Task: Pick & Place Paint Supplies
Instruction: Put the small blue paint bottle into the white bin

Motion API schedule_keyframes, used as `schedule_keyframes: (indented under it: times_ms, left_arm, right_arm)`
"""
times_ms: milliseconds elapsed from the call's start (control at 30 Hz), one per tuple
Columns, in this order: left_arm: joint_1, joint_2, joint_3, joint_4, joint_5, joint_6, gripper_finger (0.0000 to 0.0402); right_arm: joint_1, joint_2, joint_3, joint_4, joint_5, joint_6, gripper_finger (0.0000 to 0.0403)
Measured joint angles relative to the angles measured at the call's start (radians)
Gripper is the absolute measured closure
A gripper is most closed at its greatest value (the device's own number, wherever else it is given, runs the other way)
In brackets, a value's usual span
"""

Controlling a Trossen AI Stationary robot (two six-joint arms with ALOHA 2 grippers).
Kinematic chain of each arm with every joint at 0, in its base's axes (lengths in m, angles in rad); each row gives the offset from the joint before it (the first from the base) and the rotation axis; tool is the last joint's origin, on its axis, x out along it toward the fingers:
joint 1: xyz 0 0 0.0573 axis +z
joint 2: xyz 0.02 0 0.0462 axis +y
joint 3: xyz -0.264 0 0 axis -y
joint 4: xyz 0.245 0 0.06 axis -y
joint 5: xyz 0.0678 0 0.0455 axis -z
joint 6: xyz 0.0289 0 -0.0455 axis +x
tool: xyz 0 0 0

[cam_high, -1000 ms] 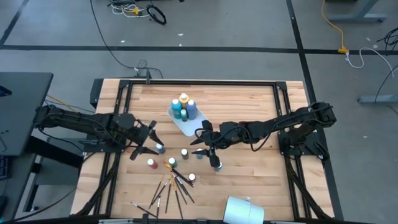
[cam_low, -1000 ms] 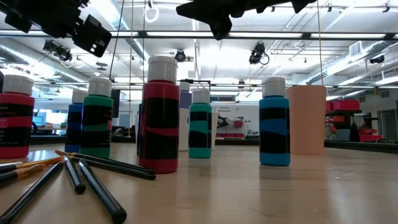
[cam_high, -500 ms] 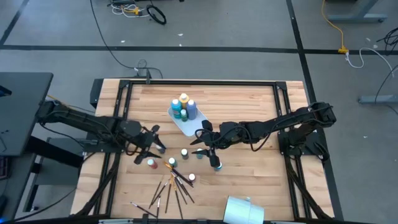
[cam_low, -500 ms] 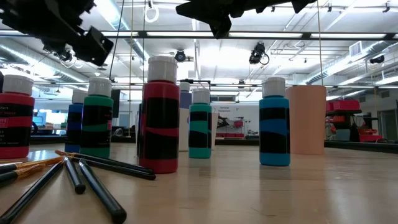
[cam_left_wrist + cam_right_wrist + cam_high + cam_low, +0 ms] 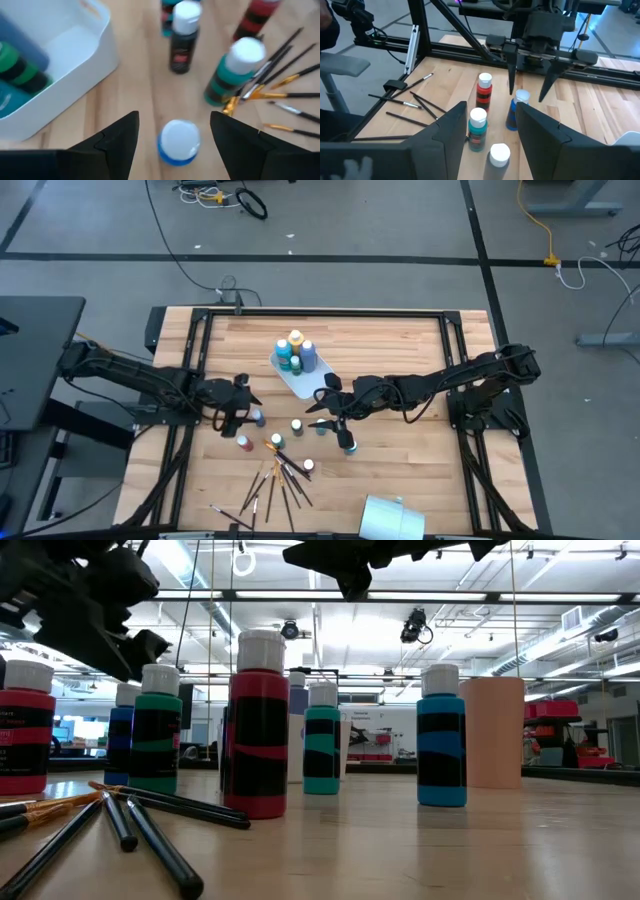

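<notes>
Left wrist view: blue paint bottle [image 5: 178, 141] standing upright, white cap up, centred in the gap between the two dark fingers [image 5: 118, 135].
Left gripper [image 5: 243, 402]: spread wide, nothing held; poised above and to one side of the blue bottle [image 5: 258, 418], jaws slanting down either side of the cap without touching it.
Key relation: bottle straight ahead of the tilted gripper; long axis vertical, at a slant to the approach; looks like a plain slanting reach and squeeze, no sideways shift needed.
Right wrist view: same picture from across the table, left gripper's fingers [image 5: 510, 75] straddling the blue bottle [image 5: 516, 109], tips level with the cap.
Nearer arm: left, clearly; right gripper [image 5: 328, 408] hangs over the middle of the table, parted and empty, near a dark bottle [image 5: 349, 443] and a teal bottle [image 5: 321, 427].
Neighbours: red bottle [image 5: 243, 443] just beside the target toward the table's front edge; green bottle [image 5: 297, 426] farther along; clear enough for the fingers, judging by the wrist views.
Brushes [image 5: 280, 480]: fanned out near the front edge, handles roughly pointing front to back, well apart from both grippers.
Destination: white tray [image 5: 303, 377] at centre back, several bottles already standing in it, near the left gripper.
Risk: cap is narrow; an off-centre close could tip the bottle.
</notes>
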Motion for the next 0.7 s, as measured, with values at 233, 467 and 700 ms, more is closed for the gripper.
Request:
schedule_keyframes:
  times_ms: [233,467,700]
  left_arm:
    - [-0.001,0.04,-0.008,-0.001,-0.047,-0.088,0.0147]
    - [-0.002,0.079,-0.033,0.042,-0.046,-0.083,0.0148]
    - [-0.002,0.072,-0.035,0.057,-0.05,-0.053,0.0172]
  right_arm:
    - [0.0,0.0,0.0,0.0,0.0,0.0,0.0231]
    - [0.0,0.0,0.0,0.0,0.0,-0.004,0.0231]
    - [0.0,0.0,0.0,-0.006,0.0,-0.005,0.0231]
